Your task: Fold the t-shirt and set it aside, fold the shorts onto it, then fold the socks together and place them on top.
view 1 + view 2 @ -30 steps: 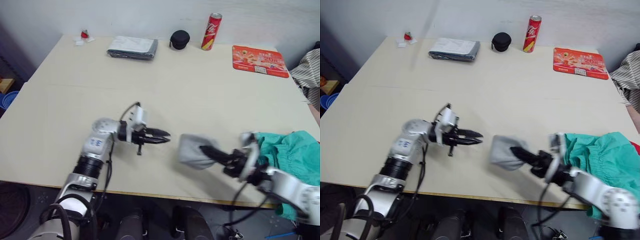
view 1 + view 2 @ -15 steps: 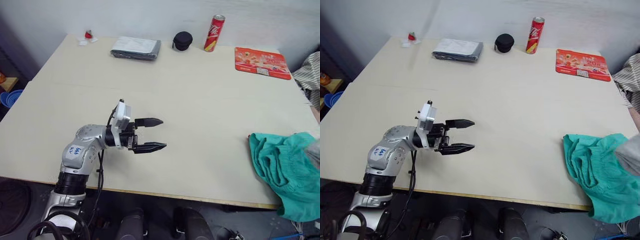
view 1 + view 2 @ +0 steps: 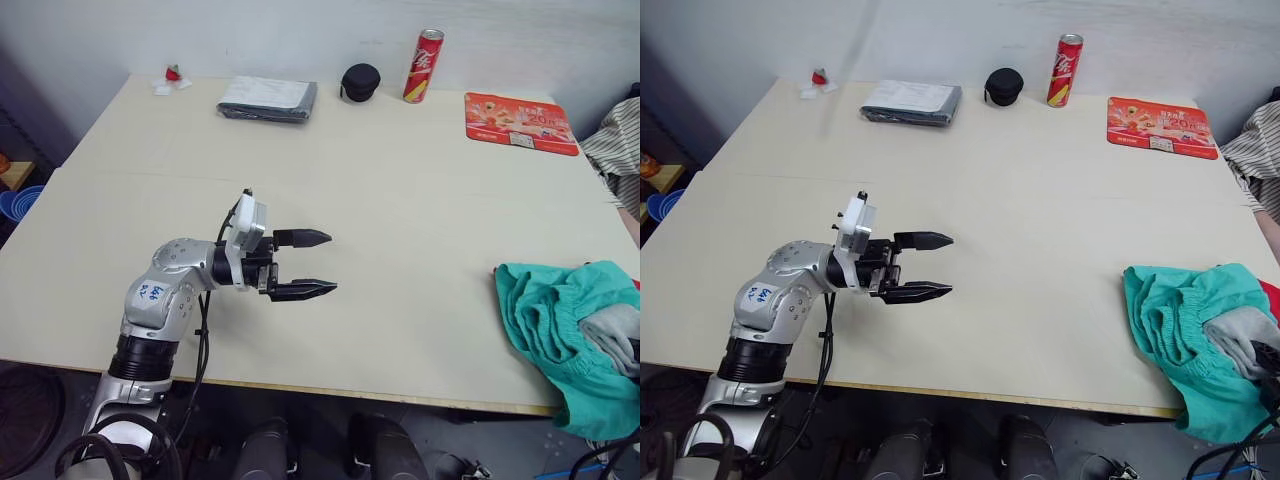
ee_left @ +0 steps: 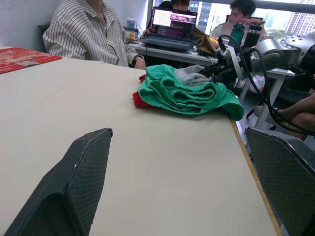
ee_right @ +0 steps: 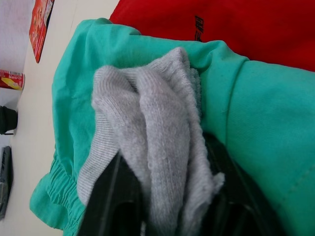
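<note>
Socks [image 3: 1238,334] now sit on the teal shorts [image 3: 1170,330] at the surface's [image 3: 1040,200] 4 o'clock edge, carried over from centre a second ago, right tool [image 5: 170,216] clamped on them. T-shirt [image 5: 236,24] lies beneath. Left tool [image 3: 925,266] hangs spread at 8 o'clock.

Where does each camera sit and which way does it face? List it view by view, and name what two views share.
Head stereo pair: looks forward and down over the table; the left gripper hangs open.
Left wrist: looks along its own fingers across the table to the shorts.
Right wrist: close above the socks, pinched between its fingers, on the shorts, the t-shirt beyond.
Shared: both wrist views show the shorts and socks.
</note>
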Robot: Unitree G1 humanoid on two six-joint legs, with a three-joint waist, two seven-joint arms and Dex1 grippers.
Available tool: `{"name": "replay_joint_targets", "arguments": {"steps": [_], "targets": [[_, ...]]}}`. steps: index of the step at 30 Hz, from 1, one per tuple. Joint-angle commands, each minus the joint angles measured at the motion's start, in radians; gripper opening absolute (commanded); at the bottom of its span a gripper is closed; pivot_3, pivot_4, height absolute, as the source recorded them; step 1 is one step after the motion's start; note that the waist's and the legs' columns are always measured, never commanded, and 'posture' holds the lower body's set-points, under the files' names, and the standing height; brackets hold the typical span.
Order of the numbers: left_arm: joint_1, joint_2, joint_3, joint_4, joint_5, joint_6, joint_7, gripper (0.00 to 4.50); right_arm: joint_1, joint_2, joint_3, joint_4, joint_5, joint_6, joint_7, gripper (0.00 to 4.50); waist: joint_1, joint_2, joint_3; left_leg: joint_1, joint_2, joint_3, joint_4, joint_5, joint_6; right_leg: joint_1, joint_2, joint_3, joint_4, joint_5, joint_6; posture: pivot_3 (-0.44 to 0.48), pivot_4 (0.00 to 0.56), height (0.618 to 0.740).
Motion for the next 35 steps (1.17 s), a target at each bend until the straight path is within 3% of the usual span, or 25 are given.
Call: {"name": "replay_joint_targets", "arguments": {"steps": [1,6,9,12,15,17,19,22,26,30,35], "targets": [[0.016,0.033,0.01,-0.042,-0.014,-0.002,-0.004,4.5,0.118,-0.063,-0.108,-0.045,0.021,0.05,0.065,2.8,0.007,0.003,-0.001,0.0,0.0,0.0,0.0,0.0,0.0,0.0,0.0,0.0,0.0,0.0,0.0,0.0,0.15,0.74],[0.05,0.097,0.032,-0.012,-0.006,0.005,-0.012,4.5,0.379,-0.198,-0.265,-0.107,-0.172,0.148,0.381,4.48,0.008,0.006,-0.003,0.0,0.0,0.001,0.0,-0.002,0.003,0.0,0.0,0.002,-0.002,0.0,0.001,0.0,0.15,0.74],[0.08,0.141,0.041,0.029,0.045,-0.059,-0.011,4.5,0.525,-0.24,-0.323,-0.215,-0.466,0.012,0.712,4.48,0.006,0.007,-0.003,0.001,0.0,0.002,-0.001,-0.005,0.008,0.0,0.001,0.002,-0.003,0.0,0.001,0.0,0.15,0.74],[0.123,0.187,0.066,0.07,0.09,-0.145,-0.01,4.5,0.48,-0.281,-0.314,-0.296,-0.685,-0.217,0.945,4.48,-0.003,0.006,-0.003,0.003,0.003,0.003,-0.001,-0.007,0.005,0.001,0.004,0.004,-0.004,0.0,0.002,0.0,0.15,0.74],[0.171,0.218,0.098,0.101,0.117,-0.236,-0.008,4.5,0.361,-0.342,-0.178,-0.365,-0.892,-0.404,1.061,4.48,-0.017,0.005,-0.003,0.004,0.003,0.003,-0.001,-0.009,0.002,0.0,0.005,0.005,-0.004,0.0,0.002,0.0,0.15,0.74],[0.22,0.239,0.119,0.112,0.149,-0.295,0.014,4.5,0.313,-0.399,0.005,-0.409,-1.105,-0.613,1.202,4.48,-0.018,0.005,-0.003,0.004,0.003,0.003,-0.001,-0.01,0.0,0.0,0.004,0.005,-0.004,0.0,0.002,0.0,0.15,0.74],[0.276,0.251,0.143,0.117,0.189,-0.379,0.047,4.5,0.196,-0.429,0.183,-0.436,-1.206,-0.747,1.267,4.48,-0.017,0.005,-0.003,0.004,0.003,0.004,-0.003,-0.006,-0.005,-0.001,0.004,0.005,-0.003,-0.001,0.001,0.0,0.15,0.74],[0.337,0.27,0.174,0.118,0.232,-0.449,0.093,4.5,-0.083,-0.412,0.414,-0.448,-1.212,-0.786,1.251,4.48,-0.017,0.004,-0.001,0.004,0.003,0.004,-0.004,-0.005,-0.004,-0.002,0.003,0.004,-0.003,-0.002,0.001,0.0,0.15,0.74],[0.398,0.286,0.21,0.138,0.249,-0.498,0.122,4.5,-0.377,-0.3,0.762,-0.321,-1.408,-0.98,1.365,4.48,-0.013,0.001,0.001,0.004,0.002,0.004,-0.001,-0.005,-0.004,-0.001,0.001,0.003,-0.002,-0.002,0.001,0.0,0.15,0.74],[0.421,0.275,0.218,0.193,0.307,-0.589,0.187,4.5,-0.497,-0.155,0.935,-0.134,-1.494,-1.135,1.462,4.48,-0.012,0.0,0.001,0.003,0.001,0.003,0.0,-0.005,-0.003,0.0,-0.001,0.001,-0.002,-0.002,0.001,0.0,0.15,0.74],[0.46,0.27,0.234,0.145,0.287,-0.58,0.221,4.5,-0.563,-0.087,0.991,0.035,-1.564,-1.311,1.504,4.48,-0.018,0.0,0.001,0.003,0.0,0.004,0.001,-0.005,-0.001,0.0,-0.003,0.001,0.0,-0.001,0.001,0.0,0.15,0.74]]}}
